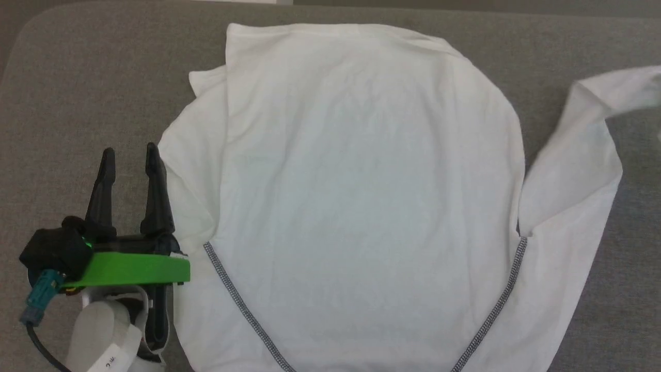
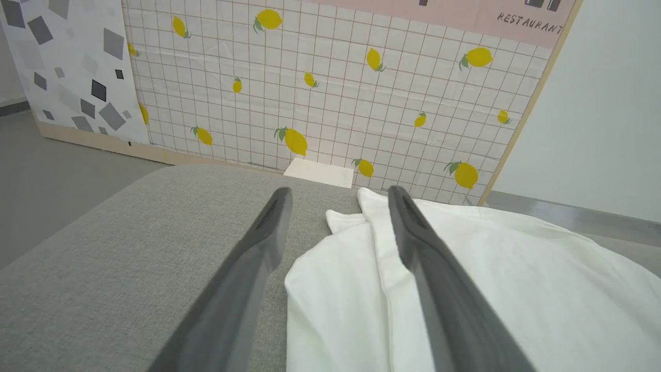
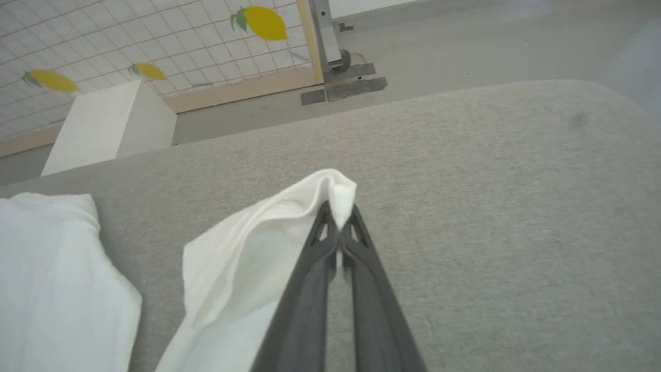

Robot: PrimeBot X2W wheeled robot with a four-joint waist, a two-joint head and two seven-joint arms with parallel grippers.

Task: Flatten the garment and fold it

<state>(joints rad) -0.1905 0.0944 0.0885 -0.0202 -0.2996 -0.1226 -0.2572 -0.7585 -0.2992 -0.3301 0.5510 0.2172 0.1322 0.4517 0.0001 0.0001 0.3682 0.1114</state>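
The white shirt (image 1: 361, 181) lies flat on the grey table (image 1: 77, 77). My left gripper (image 1: 130, 151) is wide open beside it. The right wrist view shows my right gripper (image 3: 339, 223) pinching a sleeve end (image 3: 338, 190).

Grey table (image 1: 103, 77), lemon-print panel (image 2: 335, 103), grey floor (image 2: 51, 170)
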